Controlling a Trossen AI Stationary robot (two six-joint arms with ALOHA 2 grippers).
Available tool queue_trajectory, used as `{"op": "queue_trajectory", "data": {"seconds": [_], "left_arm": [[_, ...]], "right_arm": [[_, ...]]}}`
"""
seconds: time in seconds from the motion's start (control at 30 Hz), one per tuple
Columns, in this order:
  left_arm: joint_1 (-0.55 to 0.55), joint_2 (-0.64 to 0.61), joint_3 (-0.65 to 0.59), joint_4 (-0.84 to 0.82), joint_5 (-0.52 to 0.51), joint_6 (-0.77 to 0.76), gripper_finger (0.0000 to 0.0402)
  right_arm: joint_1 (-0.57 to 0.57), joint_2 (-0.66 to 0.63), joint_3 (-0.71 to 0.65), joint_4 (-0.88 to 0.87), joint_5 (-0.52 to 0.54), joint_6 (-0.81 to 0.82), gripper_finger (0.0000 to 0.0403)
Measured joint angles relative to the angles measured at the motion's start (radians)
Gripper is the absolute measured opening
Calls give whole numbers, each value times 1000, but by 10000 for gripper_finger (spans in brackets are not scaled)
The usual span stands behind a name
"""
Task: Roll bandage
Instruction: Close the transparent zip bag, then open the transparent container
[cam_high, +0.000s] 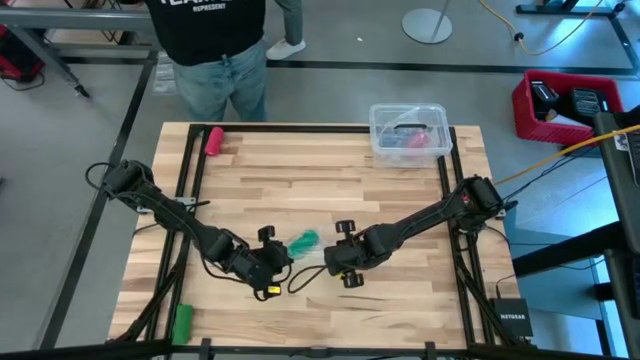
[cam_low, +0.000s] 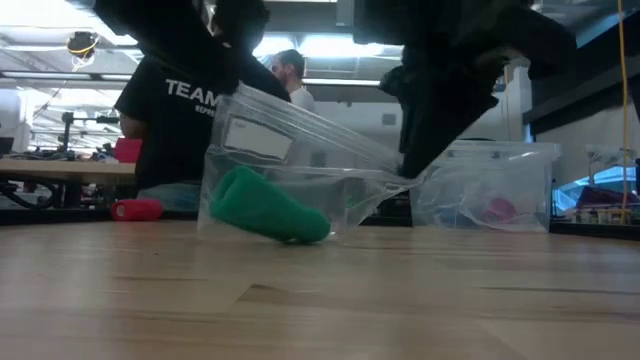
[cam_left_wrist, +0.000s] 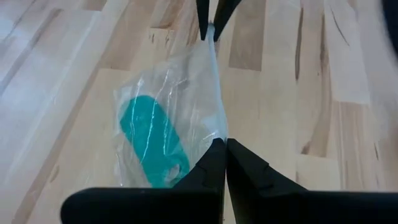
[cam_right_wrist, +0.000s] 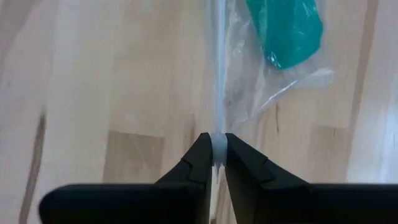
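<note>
Two grippers pinching opposite edges of one clear plastic bag (cam_high: 305, 250) near table (cam_high: 300, 170) centre: left gripper (cam_left_wrist: 220, 146) clamped tight on one edge, right gripper (cam_right_wrist: 214, 146) clamped on the other. Holding bandage (cam_low: 268, 206), a compact teal roll, inside the bag, apparently sagging onto the wood in the low view. Leaving open wood all around; pink roll (cam_high: 214, 139) and clear bin (cam_high: 409, 132) sitting well apart at the far edge, green roll (cam_high: 182, 321) at the near-left edge. Showing person (cam_high: 215, 45) standing beyond the table, high view.
</note>
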Motion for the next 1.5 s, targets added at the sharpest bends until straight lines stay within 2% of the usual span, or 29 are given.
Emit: {"op": "queue_trajectory", "data": {"seconds": [0.13,0.4,0.53,0.67,0.73,0.83,0.93,1.07,1.17,1.27,1.5], "left_arm": [[-4,-1,-1,-13,12,-4,1],[11,-1,0,6,1,2,1],[28,1,0,27,1,-16,5],[42,9,0,62,-3,6,34],[51,18,0,82,-1,10,52],[68,48,0,118,-1,23,78],[79,70,0,97,3,37,93],[66,75,-1,83,0,27,99],[60,75,-1,76,-4,35,100],[66,75,-32,102,-13,36,100],[96,85,-131,180,-21,13,100]], "right_arm": [[0,2,-8,-112,-4,28,39],[-1,-1,-5,-80,-4,89,52],[-1,-15,6,-143,-4,101,95],[0,-44,57,-338,-17,169,150],[0,-65,56,-350,-23,170,171],[0,-76,34,-222,14,90,191],[0,-76,-19,6,31,-9,200],[-1,-76,-131,317,14,-70,202],[-1,-76,-199,453,20,-82,202],[-1,-76,-241,485,45,-70,202],[0,-76,-246,357,34,-8,202]]}}
